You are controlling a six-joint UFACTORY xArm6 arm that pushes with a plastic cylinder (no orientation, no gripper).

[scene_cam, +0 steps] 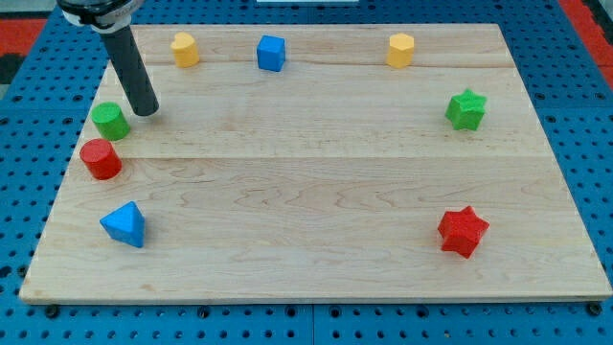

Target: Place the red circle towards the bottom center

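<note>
My tip (147, 112) rests bare on the wooden board (316, 172), grasping nothing, just right of the green plastic cylinder (111, 120) at the view's left. The red plastic circle block (101, 158) sits right below that green one. Risk: sweeping down from here could clip green first and drag both along.

We see a brightly and evenly lit wooden board (316, 172), with no harsh glare on its pale grain. Short, soft shadows hug the bases of the red star (463, 231) and blue triangle (124, 224), suggesting diffuse light from overhead. Focus holds sharp across the frame; the board's edges converge towards the view's top.
</note>
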